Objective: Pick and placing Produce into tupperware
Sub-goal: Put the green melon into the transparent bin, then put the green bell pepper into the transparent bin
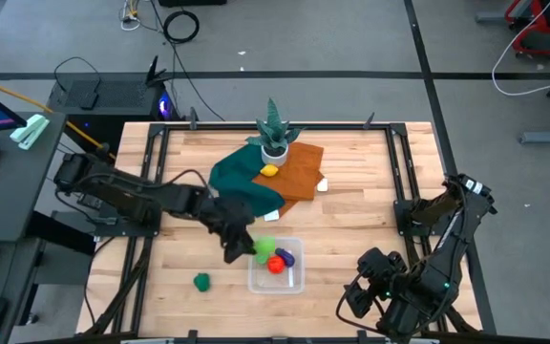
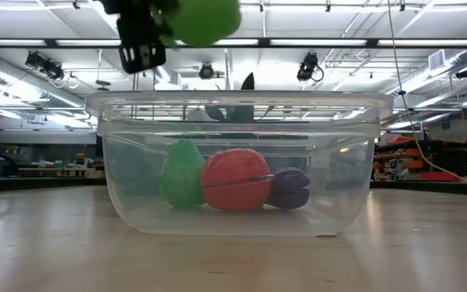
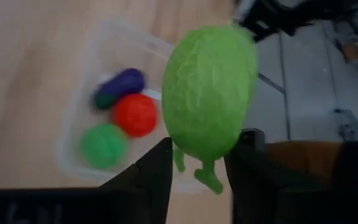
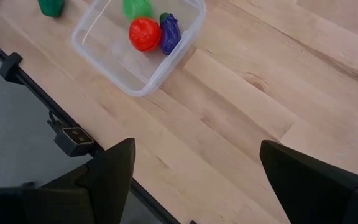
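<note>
On the left part of the bench [image 1: 351, 191] one dark green piece [image 1: 201, 281] lies alone on the wood, near the tub but not touching it. A little to its right, the left hand [image 1: 240, 243] is grasping a light green vegetable [image 3: 209, 99] and hangs at the tub's left edge, above its rim. The clear tub [image 1: 294, 282] already contains three pieces: a green one [image 2: 182, 174], a red one [image 2: 235, 180] and a purple one [image 2: 289, 188]. The yellow piece [image 1: 269, 171] rests farther back on the orange cloth [image 1: 294, 172], beside the spiky plant [image 1: 275, 129] and the teal cloth [image 1: 242, 182]. Well to the right, the right hand [image 4: 191, 171] waits at the front edge of the bench with its fingers spread wide and nothing between them. I judge that the step in hand is the carrying of the fourth piece to the tub. The next move asks the left hand to come more over the free space inside the tub and then to let go, so that the vegetable does not land on the rim or roll out. The low view shows that the vegetable is clearly higher than the rim, which the high view cannot tell. The left wrist view shows the grasp itself, with the fingers [image 3: 157, 177] pressing the lower end. Only the high view shows both pieces that are not yet collected.
</note>
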Motion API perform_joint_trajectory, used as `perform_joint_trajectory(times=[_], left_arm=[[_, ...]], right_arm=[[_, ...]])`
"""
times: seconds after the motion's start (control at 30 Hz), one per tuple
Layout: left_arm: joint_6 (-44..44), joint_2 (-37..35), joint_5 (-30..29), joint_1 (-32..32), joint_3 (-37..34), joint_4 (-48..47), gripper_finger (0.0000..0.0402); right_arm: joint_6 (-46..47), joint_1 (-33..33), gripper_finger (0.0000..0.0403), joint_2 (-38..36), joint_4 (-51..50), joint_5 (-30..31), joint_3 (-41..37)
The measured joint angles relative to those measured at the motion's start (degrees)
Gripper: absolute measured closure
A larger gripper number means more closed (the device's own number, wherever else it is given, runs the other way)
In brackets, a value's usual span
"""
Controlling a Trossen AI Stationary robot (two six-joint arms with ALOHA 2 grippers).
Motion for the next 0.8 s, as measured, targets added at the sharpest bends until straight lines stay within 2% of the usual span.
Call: perform_joint_trajectory(times=[0.2,0.53,0.8], left_arm=[[-1.07,1.00,-3.44,-2.87,0.00,0.63,0.0271],[-1.12,7.97,-3.14,-3.56,-0.02,4.39,0.0284],[-1.05,8.34,-2.41,-3.58,-0.02,5.58,0.0285]], right_arm=[[-0.45,-0.62,0.0094,0.00,0.01,-0.02,0.00],[-1.50,-1.27,0.0094,0.00,0.46,-0.17,0.00],[-1.50,-1.25,0.0094,0.00,0.66,-0.48,0.00]])
